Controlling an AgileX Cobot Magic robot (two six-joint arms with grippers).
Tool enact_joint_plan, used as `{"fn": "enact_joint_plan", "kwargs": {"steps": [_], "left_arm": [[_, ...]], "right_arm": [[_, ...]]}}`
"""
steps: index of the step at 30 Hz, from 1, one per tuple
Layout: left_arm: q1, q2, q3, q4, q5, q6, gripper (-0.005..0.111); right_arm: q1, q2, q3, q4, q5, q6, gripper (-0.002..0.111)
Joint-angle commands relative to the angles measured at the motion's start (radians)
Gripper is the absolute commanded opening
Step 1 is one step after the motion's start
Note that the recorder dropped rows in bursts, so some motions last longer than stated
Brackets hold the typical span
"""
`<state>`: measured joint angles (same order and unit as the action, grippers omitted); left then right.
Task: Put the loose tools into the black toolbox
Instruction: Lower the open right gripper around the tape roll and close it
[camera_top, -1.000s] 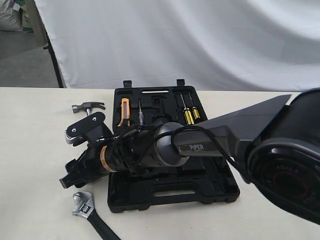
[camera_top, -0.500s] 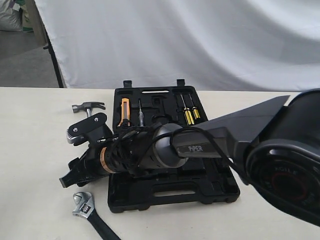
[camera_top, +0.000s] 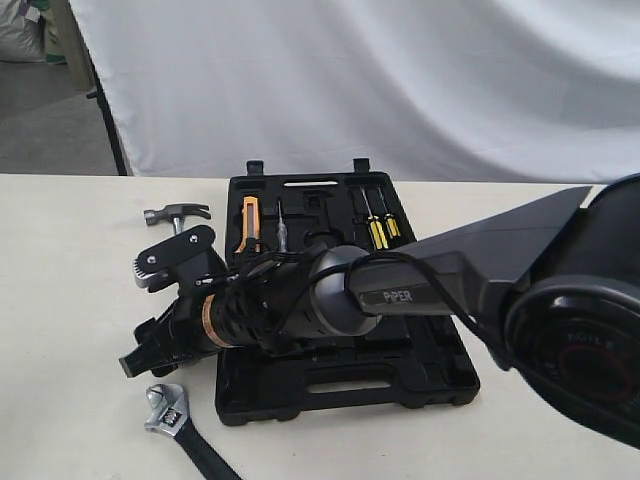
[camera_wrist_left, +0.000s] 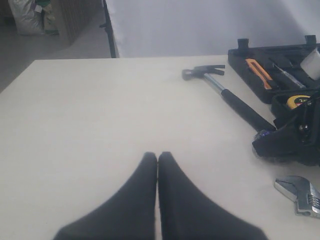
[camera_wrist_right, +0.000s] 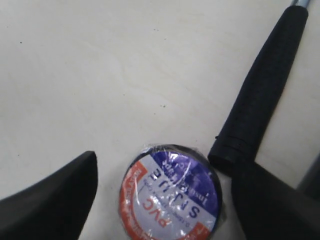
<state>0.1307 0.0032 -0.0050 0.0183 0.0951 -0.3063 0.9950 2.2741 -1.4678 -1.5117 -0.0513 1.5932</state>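
Observation:
The small tape roll (camera_wrist_right: 170, 192), with a blue, white and red label, lies flat on the table. My right gripper (camera_wrist_right: 167, 175) is open around it, one finger on each side, with a gap showing on one side. The hammer's black handle (camera_wrist_right: 265, 85) ends right beside the roll. In the exterior view the right gripper (camera_top: 140, 355) is low on the table, left of the open black toolbox (camera_top: 440, 370), hiding the roll. The hammer (camera_wrist_left: 220, 92) and wrench (camera_top: 170, 410) lie loose. My left gripper (camera_wrist_left: 157, 156) is shut and holds nothing.
An orange utility knife (camera_top: 249, 222) and screwdrivers (camera_top: 377, 228) sit in the toolbox recesses. A yellow tape measure (camera_wrist_left: 298, 100) shows beside the right gripper. A white backdrop (camera_top: 350, 80) hangs behind the table.
The right arm has shifted only slightly; its gripper stays low on the table, left of the toolbox.

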Motion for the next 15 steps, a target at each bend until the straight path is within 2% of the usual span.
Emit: {"fn": "enact_joint_plan", "kwargs": {"steps": [1, 15], "left_arm": [[0.025, -0.003, -0.003, 0.004, -0.007, -0.005, 0.001], [0.025, -0.003, -0.003, 0.004, -0.007, -0.005, 0.001]], "right_arm": [[-0.002, -0.008, 0.007, -0.008, 0.0, 0.0, 0.071], [-0.002, 0.008, 0.007, -0.008, 0.0, 0.002, 0.071]]}}
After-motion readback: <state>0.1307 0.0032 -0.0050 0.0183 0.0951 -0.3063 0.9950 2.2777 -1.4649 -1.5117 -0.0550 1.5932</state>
